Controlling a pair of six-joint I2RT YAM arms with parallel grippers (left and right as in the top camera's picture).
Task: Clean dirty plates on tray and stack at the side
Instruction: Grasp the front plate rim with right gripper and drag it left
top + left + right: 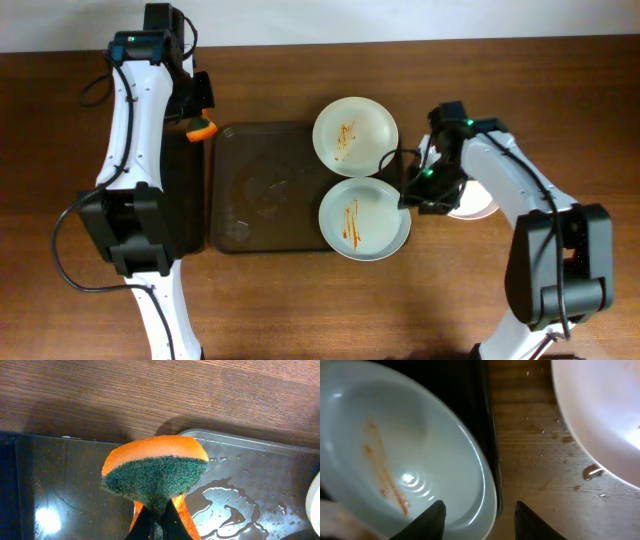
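Overhead: an upper plate [355,135] and a lower plate [364,218], both streaked, overlap the tray [262,190] at its right edge. A third plate [478,203] lies off the tray's right.

Left wrist: the left gripper [156,519] pinches a sponge [155,472] over the tray's [260,460] corner.

Right wrist: the right gripper [480,510] gapes astride the lower plate's [395,455] rim.

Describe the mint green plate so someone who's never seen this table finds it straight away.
Find the big brown tray mid-table; two plates sit at its right edge. The mint green plate is the one nearer the robot's bases. Its neighbour, the white plate, is streaked red too, so go by the pale green tint.
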